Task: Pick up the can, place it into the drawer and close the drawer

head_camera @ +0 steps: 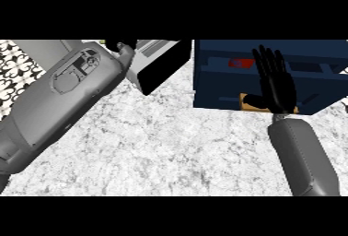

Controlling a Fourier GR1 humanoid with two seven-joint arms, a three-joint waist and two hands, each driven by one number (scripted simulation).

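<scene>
Head view: red can (236,62) lies just left of right hand (275,80).

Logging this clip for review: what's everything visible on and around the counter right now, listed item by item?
Counter: one, white-grey marbled, fills the view.
Cabinet: one, dark blue, upper right; a red can shows on it.
Box: one, light grey with a black inside, upper middle.
Patterned surface: one, black and white, upper left.
Can: one, red, just left of the right hand.
Left hand: black, mostly hidden beyond its grey forearm, upper left.
Right hand: black, fingers straight, over the cabinet.
</scene>
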